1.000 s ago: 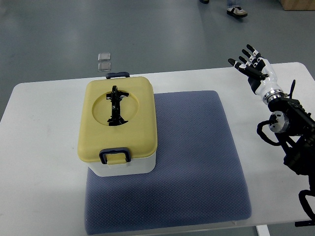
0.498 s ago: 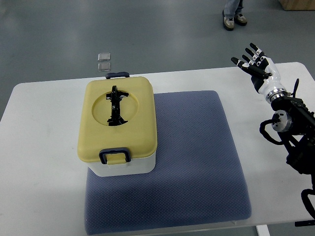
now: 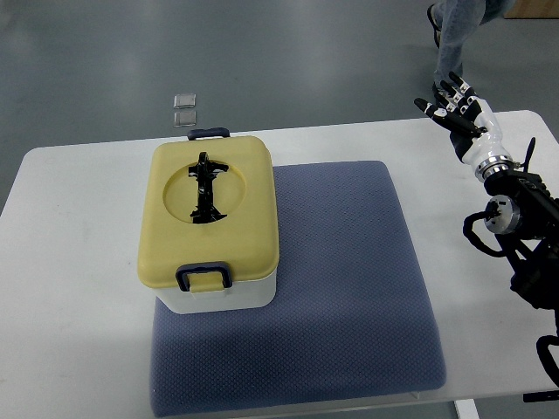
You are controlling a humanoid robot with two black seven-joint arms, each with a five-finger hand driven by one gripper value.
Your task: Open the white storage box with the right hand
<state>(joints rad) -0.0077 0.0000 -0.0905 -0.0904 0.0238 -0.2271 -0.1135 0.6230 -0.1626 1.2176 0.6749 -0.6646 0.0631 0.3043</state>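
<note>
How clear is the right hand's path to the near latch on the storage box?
Probably clear: only the flat blue mat lies between the open right hand, far right, and the near latch of the storage box.

The right arm enters from the right edge of the top view and extends toward the far right corner. Its black jointed segments and cables occupy the lower right; a white forearm section leads to the wrist. The right hand (image 3: 456, 109) is raised at the far end of the arm, with its black fingers (image 3: 444, 88) spread, extended and holding nothing. The left arm does not appear.
</note>
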